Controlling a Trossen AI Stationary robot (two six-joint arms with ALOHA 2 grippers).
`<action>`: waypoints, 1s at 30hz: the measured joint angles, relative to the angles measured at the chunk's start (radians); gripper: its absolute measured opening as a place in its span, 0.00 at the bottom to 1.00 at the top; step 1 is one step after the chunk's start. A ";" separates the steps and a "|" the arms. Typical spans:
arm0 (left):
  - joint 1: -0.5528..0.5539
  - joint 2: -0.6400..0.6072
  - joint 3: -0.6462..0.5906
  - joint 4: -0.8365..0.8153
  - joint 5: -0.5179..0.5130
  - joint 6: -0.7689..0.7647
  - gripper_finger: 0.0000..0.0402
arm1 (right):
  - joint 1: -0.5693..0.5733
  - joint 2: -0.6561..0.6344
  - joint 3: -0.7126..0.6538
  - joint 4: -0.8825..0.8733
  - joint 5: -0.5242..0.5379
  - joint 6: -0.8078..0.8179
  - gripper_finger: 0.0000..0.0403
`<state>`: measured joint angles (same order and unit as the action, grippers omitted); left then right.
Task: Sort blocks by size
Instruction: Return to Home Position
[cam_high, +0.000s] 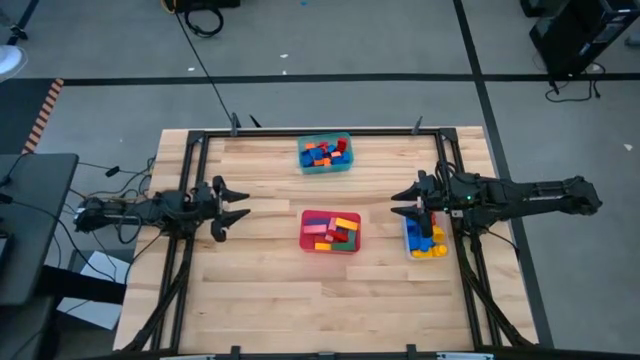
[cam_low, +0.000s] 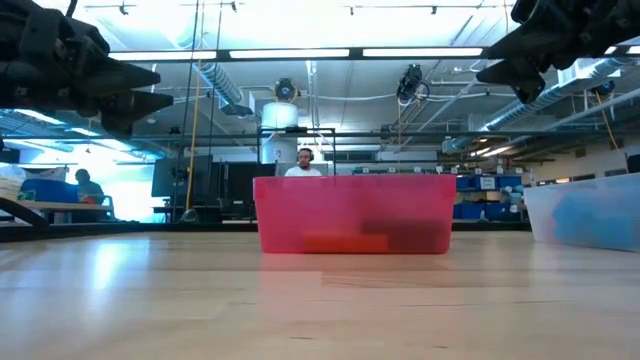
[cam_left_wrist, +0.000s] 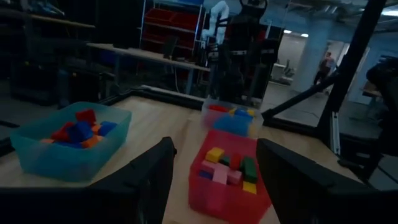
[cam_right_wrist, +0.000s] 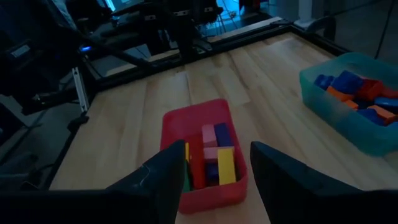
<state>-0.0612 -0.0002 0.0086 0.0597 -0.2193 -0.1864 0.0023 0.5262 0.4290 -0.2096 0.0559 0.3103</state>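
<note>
The blocks lie sorted into three tubs. A teal tub (cam_high: 325, 154) at the table's far middle holds small blue, red and orange blocks. A red tub (cam_high: 330, 232) at the centre holds longer red, yellow, pink, green and blue bars. A clear tub (cam_high: 424, 240) at the right holds blue and yellow blocks. My left gripper (cam_high: 238, 205) hangs open and empty above the table's left side. My right gripper (cam_high: 402, 200) hangs open and empty above the right side, just beside the clear tub.
The black frame rails (cam_high: 190, 250) run along the table's left, right and far sides. Bare wood lies at the table's near half (cam_high: 320, 310). A person (cam_low: 304, 160) sits in the room far behind the table.
</note>
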 joint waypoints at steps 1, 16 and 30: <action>0.000 0.000 0.000 -0.009 -0.005 0.000 0.59 | 0.000 0.000 0.000 0.000 0.000 -0.001 0.48; 0.001 0.000 0.000 0.027 -0.040 -0.001 0.59 | -0.001 -0.006 0.000 -0.017 0.014 -0.121 0.48; 0.001 0.000 -0.001 0.025 -0.040 -0.001 0.59 | 0.000 -0.280 -0.310 0.300 -0.118 -0.095 0.48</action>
<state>-0.0605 -0.0002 0.0078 0.0848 -0.2592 -0.1875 0.0021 0.2467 0.1191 0.0900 -0.0620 0.2155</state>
